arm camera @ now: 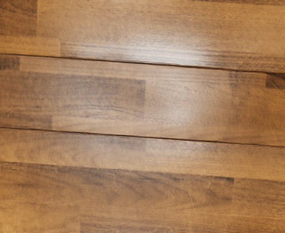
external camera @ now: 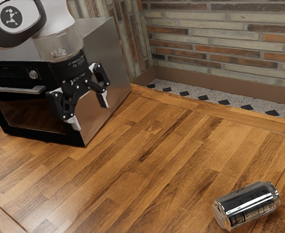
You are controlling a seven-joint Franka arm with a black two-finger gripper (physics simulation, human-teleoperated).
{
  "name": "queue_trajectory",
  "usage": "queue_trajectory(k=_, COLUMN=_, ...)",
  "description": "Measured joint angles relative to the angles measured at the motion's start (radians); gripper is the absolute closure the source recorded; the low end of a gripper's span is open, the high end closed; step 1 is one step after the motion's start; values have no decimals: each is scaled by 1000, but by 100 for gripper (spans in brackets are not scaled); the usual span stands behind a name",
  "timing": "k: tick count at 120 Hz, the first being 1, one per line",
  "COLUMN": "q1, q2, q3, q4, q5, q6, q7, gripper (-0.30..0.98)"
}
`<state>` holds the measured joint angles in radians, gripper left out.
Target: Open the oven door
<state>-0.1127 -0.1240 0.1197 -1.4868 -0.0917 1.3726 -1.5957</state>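
Oven (external camera: 111,53), boxy and metal-sided, is fronted by a shut glass door (external camera: 31,116) with bar handle (external camera: 16,89). Gripper (external camera: 89,112) is spread open. Shiny cylindrical can (external camera: 246,204) is laid on wood-grained table (external camera: 157,160).

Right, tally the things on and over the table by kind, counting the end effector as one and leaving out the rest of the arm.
Oven: 1
Metal can, lying on its side: 1
End effector, open: 1
Total: 3
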Motion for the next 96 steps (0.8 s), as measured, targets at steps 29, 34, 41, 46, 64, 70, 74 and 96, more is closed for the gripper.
queue_trajectory(k=29, q1=138, q2=117, q3=34, q4=157, q5=92, q6=72, q7=-221, gripper=0)
queue_trajectory(k=34, q1=187, q2=155, q3=37, q4=207, q5=109, q6=102, q7=-241, gripper=0)
queue_trajectory(k=41, q1=232, q2=111, q3=53, q4=128, q5=120, q6=165, q7=-261, gripper=0)
queue_trajectory(k=46, q1=278, q2=65, q3=56, q4=44, q5=122, q6=222, q7=-270, gripper=0)
queue_trajectory(k=64, q1=543, q2=77, q3=57, q4=6, q5=90, q6=370, q7=-266, gripper=0)
queue_trajectory(k=70, q1=603, q2=92, q3=57, q4=9, q5=80, q6=407, q7=-253, gripper=0)
queue_trajectory(k=74, q1=637, q2=103, q3=57, q4=10, q5=75, q6=432, q7=-241, gripper=0)
queue_trajectory(k=96, q1=808, q2=169, q3=10, q4=49, q5=67, q6=556, q7=-148, gripper=0)
